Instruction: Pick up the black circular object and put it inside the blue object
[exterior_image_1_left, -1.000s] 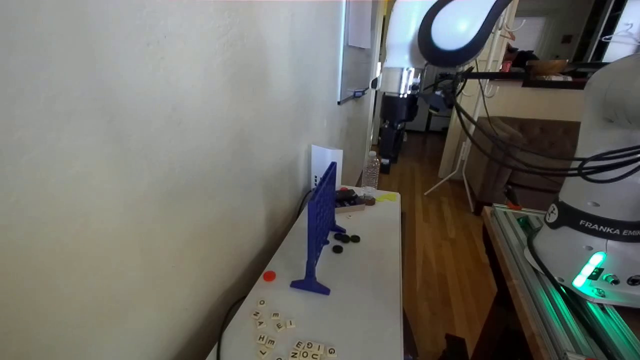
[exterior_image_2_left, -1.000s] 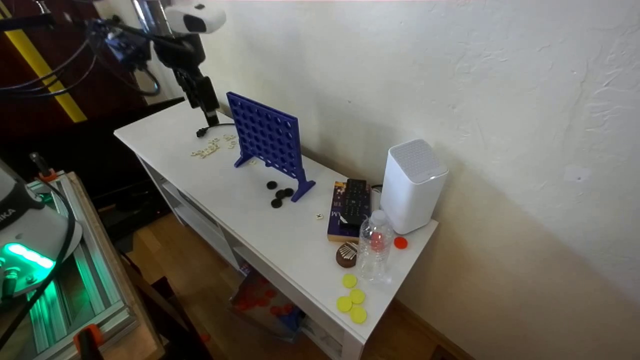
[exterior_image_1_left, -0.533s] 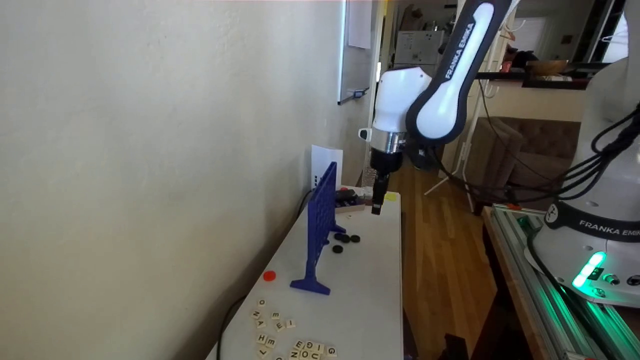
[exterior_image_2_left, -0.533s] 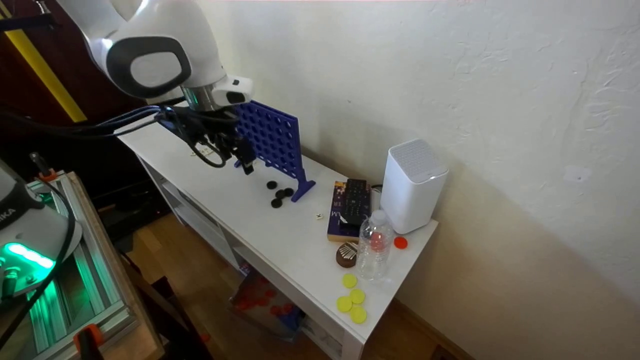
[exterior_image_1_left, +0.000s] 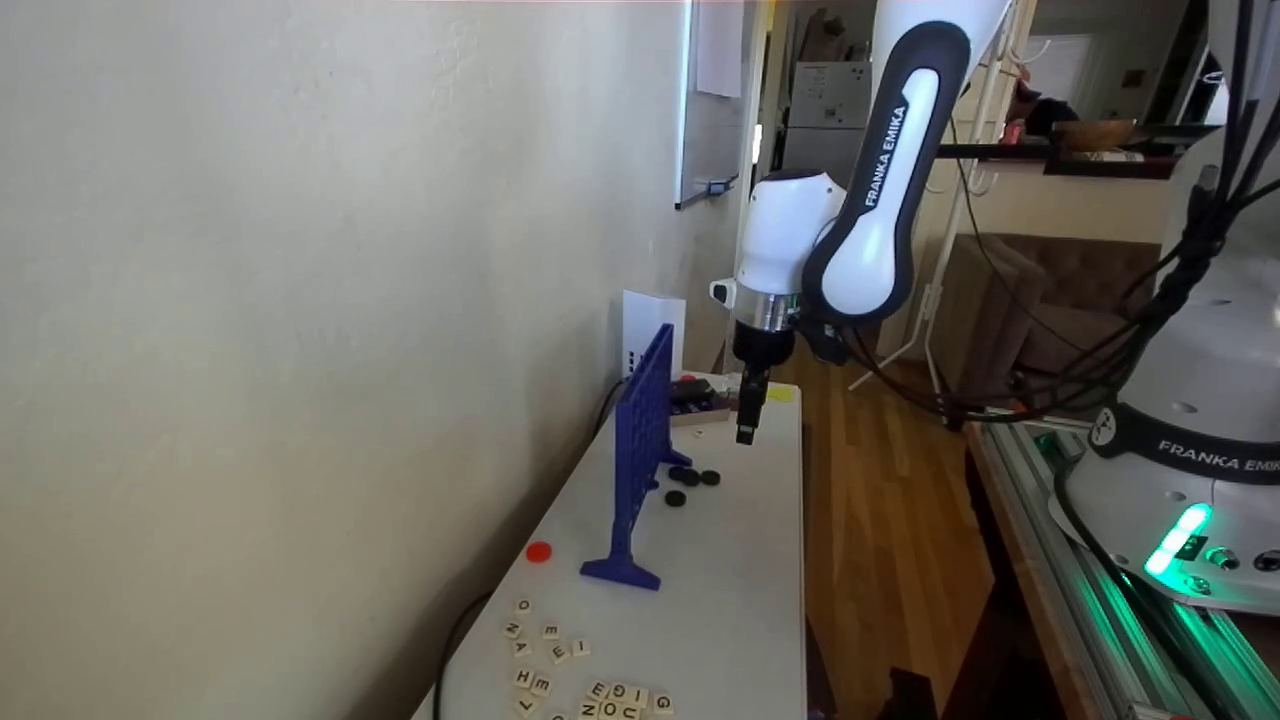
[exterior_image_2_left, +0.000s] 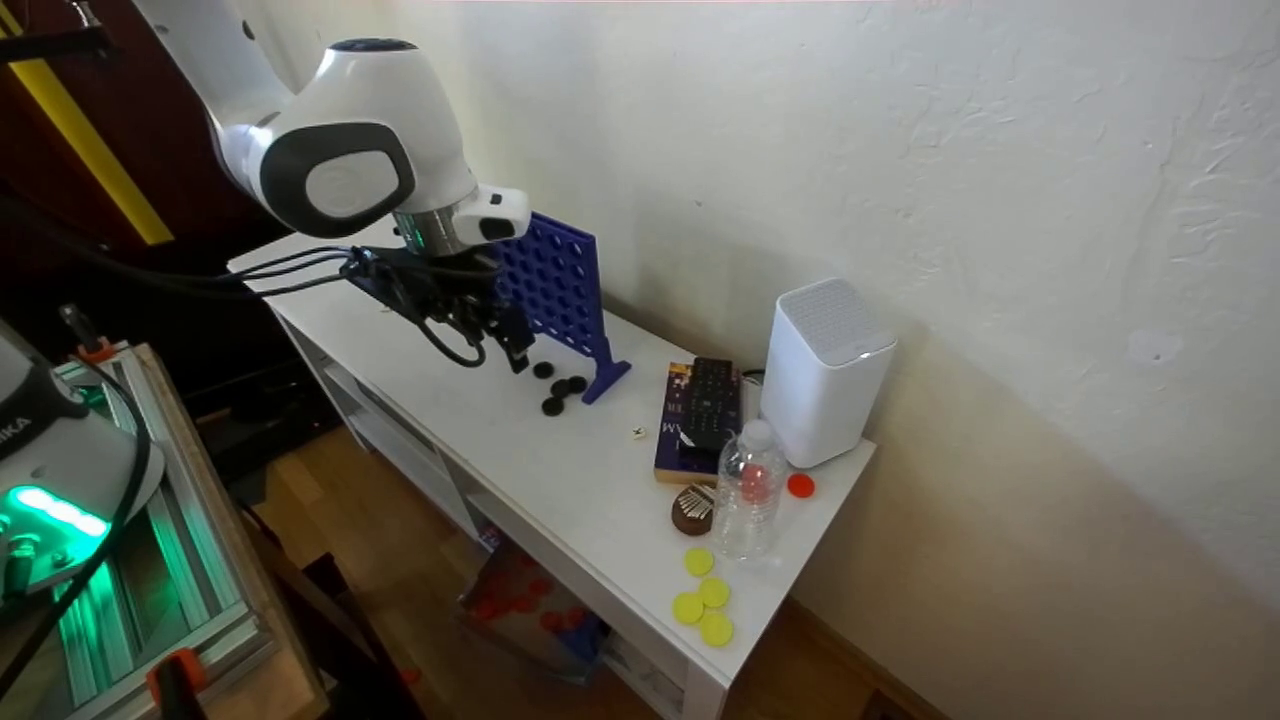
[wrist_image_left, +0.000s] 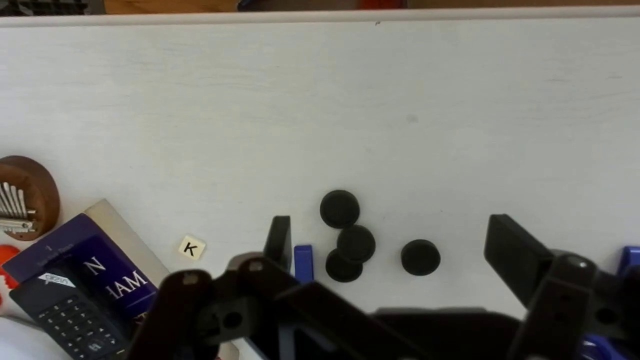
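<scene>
Four black discs below spread gripper, clearance hard to judge.

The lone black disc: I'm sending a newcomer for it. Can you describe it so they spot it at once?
On the white table, find the upright blue grid with round holes. Beside it, three black discs huddle together. The lone black disc lies just apart from them, the only black one touching no other.
</scene>
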